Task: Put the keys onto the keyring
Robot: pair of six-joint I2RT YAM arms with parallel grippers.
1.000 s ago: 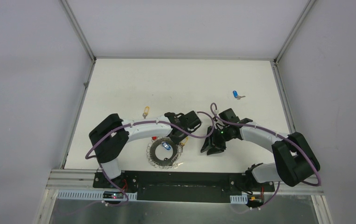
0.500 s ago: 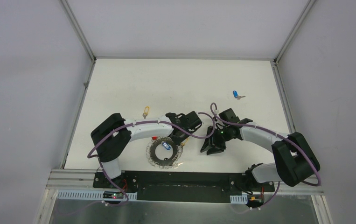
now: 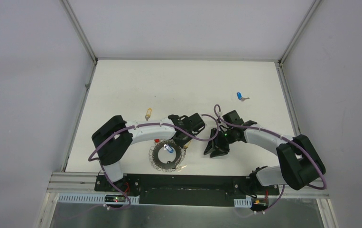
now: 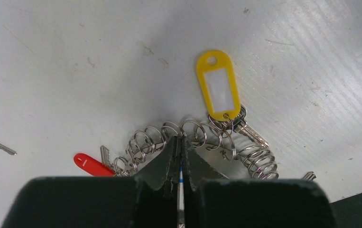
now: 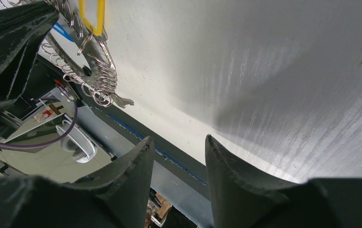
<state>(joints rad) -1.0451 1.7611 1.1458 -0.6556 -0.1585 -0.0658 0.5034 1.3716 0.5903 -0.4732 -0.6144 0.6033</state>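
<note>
Left gripper [image 4: 180,138], its jaws pressed together at the coils, hung over the large grey wire-coil keyring [image 4: 193,135]. The keyring lay near the 6 o'clock edge of the white table [image 3: 183,80], with a yellow plastic key tag [image 4: 218,88] and a red plastic key tag [image 4: 91,164] against its coils. At the keyring's 3 o'clock, the right gripper [image 5: 176,140] stood with jaws apart and empty. A blue-headed key [image 3: 239,96] lay towards 1 o'clock.

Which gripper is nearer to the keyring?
Left: the left gripper, shut, is at the keyring's coils; the right gripper hangs open, apart, to its right.
</note>
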